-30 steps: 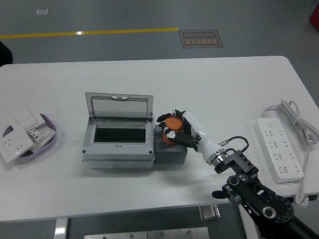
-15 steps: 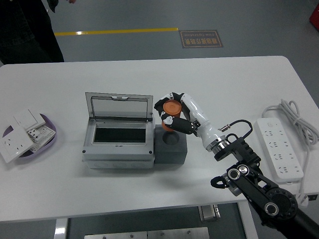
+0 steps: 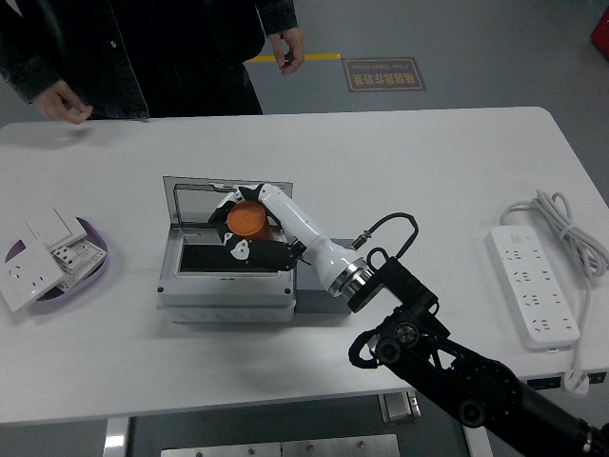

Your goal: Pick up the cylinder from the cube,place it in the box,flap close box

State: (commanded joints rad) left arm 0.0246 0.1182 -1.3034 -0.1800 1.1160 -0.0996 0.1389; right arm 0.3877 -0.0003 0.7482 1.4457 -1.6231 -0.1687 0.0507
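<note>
My right hand [image 3: 245,227] is shut on the orange cylinder [image 3: 250,220] and holds it above the opening of the grey box [image 3: 225,295]. The box's clear lid [image 3: 195,202] stands upright at the back. The dark grey cube [image 3: 314,302] sits against the box's right side, mostly hidden by my forearm [image 3: 319,249]. My left arm is out of view.
A person in dark clothes stands at the far side, one hand [image 3: 62,102] over the table's far left edge, the other [image 3: 287,49] hanging free. A purple dish [image 3: 93,262] with white switch plates lies at left. A white power strip [image 3: 533,284] with its cable lies at right.
My right hand has lifted the cylinder off the cube and carried it left over the box's opening. The person has stepped in at the far side.
</note>
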